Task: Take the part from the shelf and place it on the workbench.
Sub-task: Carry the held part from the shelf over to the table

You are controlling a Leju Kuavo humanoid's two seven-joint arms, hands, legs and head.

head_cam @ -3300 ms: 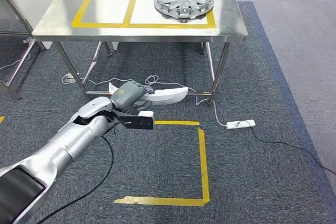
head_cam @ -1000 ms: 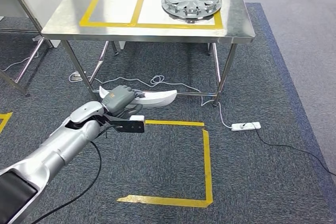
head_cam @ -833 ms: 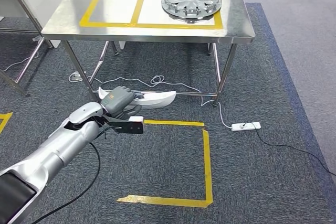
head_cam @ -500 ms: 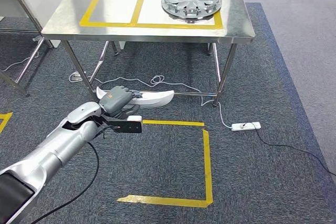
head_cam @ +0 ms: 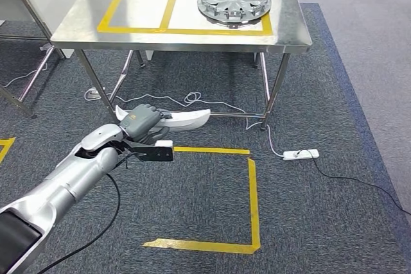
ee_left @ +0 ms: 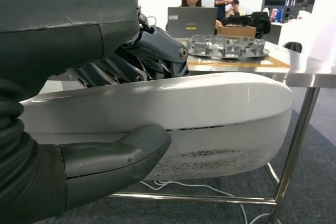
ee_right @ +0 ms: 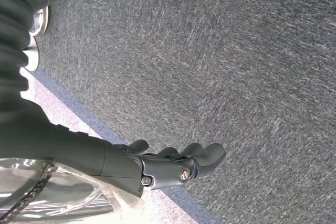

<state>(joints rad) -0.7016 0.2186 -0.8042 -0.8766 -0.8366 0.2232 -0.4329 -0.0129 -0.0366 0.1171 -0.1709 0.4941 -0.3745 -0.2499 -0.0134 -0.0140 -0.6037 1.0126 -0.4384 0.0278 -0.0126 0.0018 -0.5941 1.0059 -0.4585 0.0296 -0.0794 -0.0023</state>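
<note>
My left hand [head_cam: 142, 122] wrapped round long white part [head_cam: 186, 118], centre-left of head view, above carpet, short of steel workbench [head_cam: 87, 20] at top. Hubcap [head_cam: 235, 0] on workbench inside yellow tape. My right hand [ee_right: 174, 163] hangs empty over carpet, fingers loosely apart.

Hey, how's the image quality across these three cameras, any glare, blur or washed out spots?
Head view: sharp, with soft glare on the steel workbench. Left wrist view: the white part and left hand are sharp, bright background washed out. Right wrist view: carpet sharp, right hand dark but clear.
</note>
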